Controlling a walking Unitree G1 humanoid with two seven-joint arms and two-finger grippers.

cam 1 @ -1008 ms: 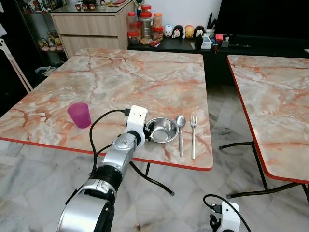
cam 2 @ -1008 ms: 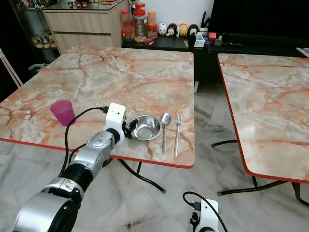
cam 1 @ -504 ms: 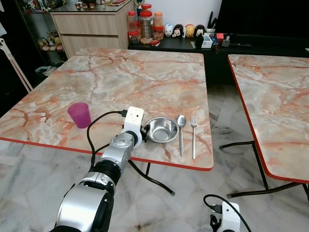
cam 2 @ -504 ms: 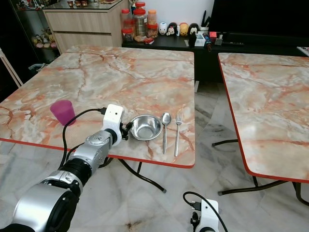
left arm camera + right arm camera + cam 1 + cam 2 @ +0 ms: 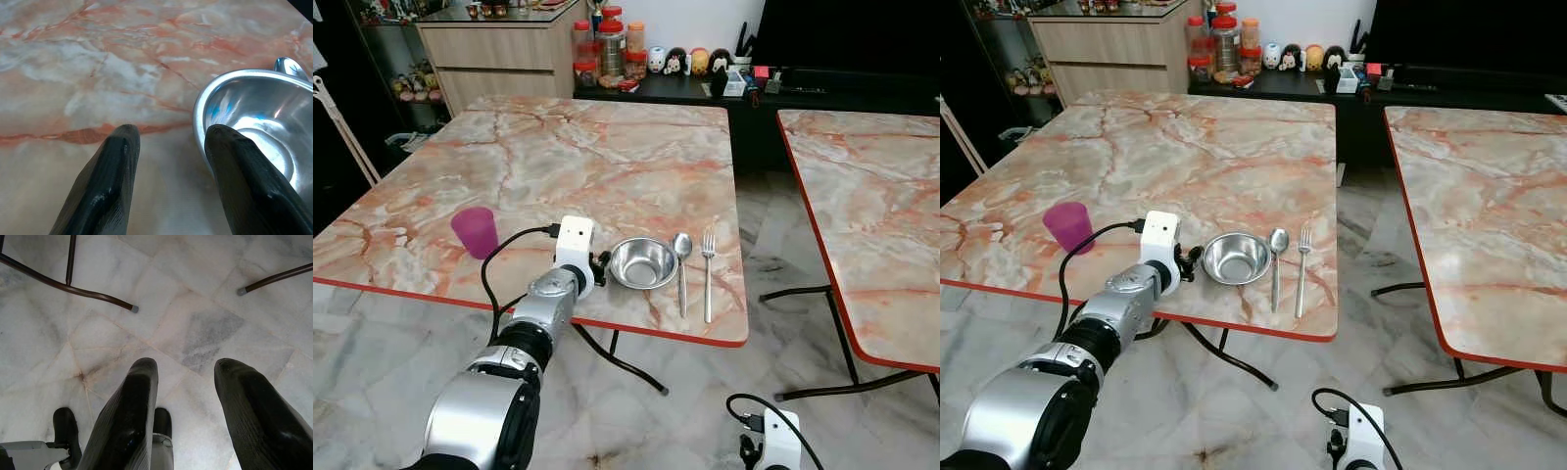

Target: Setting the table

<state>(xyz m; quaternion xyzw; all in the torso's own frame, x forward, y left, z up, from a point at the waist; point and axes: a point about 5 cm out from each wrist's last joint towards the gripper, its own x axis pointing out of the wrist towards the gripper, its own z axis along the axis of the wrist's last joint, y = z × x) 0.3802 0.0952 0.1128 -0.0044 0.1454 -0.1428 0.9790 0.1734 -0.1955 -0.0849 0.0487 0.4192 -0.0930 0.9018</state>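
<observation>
A steel bowl (image 5: 643,262) sits near the front edge of the marble table (image 5: 578,166), with a spoon (image 5: 682,266) and a fork (image 5: 708,270) lying side by side to its right. A purple cup (image 5: 475,231) stands further left. My left gripper (image 5: 600,269) rests low over the table just left of the bowl, open, with nothing between its fingers (image 5: 113,171); the bowl's rim (image 5: 254,142) lies just beside one of them. My right gripper (image 5: 186,396) hangs open over the tiled floor (image 5: 195,328).
A second marble table (image 5: 871,215) stands to the right across a gap of floor. Behind are a wooden cabinet (image 5: 499,54) and a dark sideboard (image 5: 705,88) with jars and figurines. Table legs (image 5: 68,279) cross the floor near my right arm.
My left gripper has drawn back to the left, away from the bowl. The bowl, spoon, fork and cup have stayed put.
</observation>
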